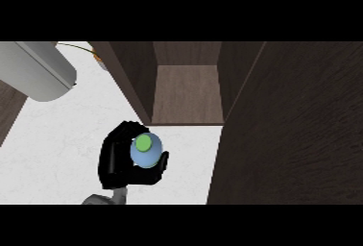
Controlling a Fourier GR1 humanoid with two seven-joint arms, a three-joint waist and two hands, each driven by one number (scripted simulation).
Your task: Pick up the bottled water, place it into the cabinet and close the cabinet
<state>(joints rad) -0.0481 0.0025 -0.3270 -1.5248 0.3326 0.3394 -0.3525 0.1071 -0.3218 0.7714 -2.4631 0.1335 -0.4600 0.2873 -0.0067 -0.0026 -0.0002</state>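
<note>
grey cylinder: far left, 10 o'clock, lying tilted over surface.
surface: white, marbled, runs L of cabinet.
hand: black, low center-left, 7 o'clock; which arm can't tell, wrist enters from bottom edge. Fingers + thumb curled round bottle.
bottled water: in that hand's grasp, seen from above; green cap, pale blue body; just below cabinet opening.
cabinet: dark wood, 12 o'clock, inside visible.
cabinet door: open, fills R side, 3 o'clock.

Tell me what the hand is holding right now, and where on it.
The left hand holds the bottled water, fingers curled round its body below the green cap.
</note>
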